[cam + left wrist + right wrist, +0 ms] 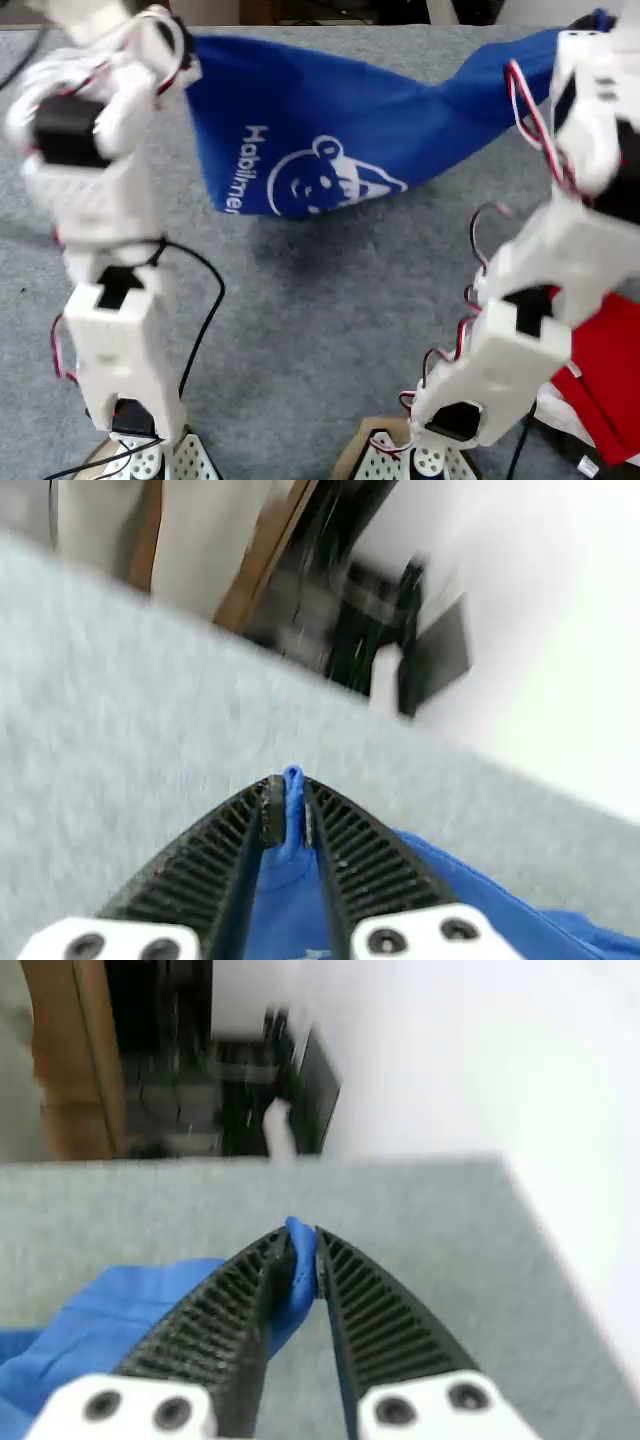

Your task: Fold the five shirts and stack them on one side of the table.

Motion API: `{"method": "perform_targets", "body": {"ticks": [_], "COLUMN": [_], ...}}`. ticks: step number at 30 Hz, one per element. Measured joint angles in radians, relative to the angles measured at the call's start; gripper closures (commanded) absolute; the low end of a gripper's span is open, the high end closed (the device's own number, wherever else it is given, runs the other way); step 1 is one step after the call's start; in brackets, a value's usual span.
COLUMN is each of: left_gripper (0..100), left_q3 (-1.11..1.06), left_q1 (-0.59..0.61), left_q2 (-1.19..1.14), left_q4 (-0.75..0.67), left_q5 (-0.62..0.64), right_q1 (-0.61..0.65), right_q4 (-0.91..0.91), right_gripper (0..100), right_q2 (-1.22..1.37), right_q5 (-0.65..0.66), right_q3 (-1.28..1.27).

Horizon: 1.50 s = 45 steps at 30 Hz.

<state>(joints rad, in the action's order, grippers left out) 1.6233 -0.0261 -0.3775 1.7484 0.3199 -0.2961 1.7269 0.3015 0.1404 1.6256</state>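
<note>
Left gripper (286,798) and right gripper (301,1248) each pinch a corner of the blue shirt (320,130); I see it stretched left-to-right over the far worktop (330,300).

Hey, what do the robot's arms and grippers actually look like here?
Both arms are white moulded plastic with black motors at the joints; thin red, white and black cables loop beside them. The left gripper and right gripper have black ribbed, tapering fingers on white bases with round screw holes.

We see a grey surface (330,300) — two arm bases (160,455) at its near edge, red cloth (612,365) lying in the near right corner.
</note>
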Motion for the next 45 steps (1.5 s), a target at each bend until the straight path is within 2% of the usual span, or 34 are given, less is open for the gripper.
{"method": "perform_targets", "body": {"ticks": [7,12,17,26,30,33,40,45], "left_gripper": [98,98,98,98,98,98,98,98], "left_q3": [-0.023,-0.15,-0.319,-0.763,-0.905,-0.996,-1.237,-1.387], "left_q1": [0.055,0.126,0.189,0.207,0.207,0.213,0.376,0.411], "left_q2": [0.288,0.512,0.724,1.073,1.168,1.223,1.303,1.369], "left_q4": [0.002,0.002,0.002,0.002,-0.021,-0.068,-0.215,-0.333], "left_q5": [-0.118,-0.233,-0.302,-0.311,-0.311,-0.311,-0.311,-0.311], "right_q1": [0.0,0.002,0.002,0.002,0.002,0.002,0.002,0.002], "right_q4": [-0.003,-0.06,-0.14,-0.365,-0.508,-0.583,-0.637,-0.715], "right_gripper": [99.4,99.4,99.4,99.1,98.8,99.0,99.4,99.4], "right_q2": [-0.315,-0.532,-0.678,-0.919,-0.95,-0.948,-0.95,-0.948], "right_q5": [0.087,0.152,0.158,0.158,0.158,0.158,0.209,0.213], "right_q3": [0.015,-0.012,-0.124,-0.356,-0.468,-0.529,-0.552,-0.644]}}
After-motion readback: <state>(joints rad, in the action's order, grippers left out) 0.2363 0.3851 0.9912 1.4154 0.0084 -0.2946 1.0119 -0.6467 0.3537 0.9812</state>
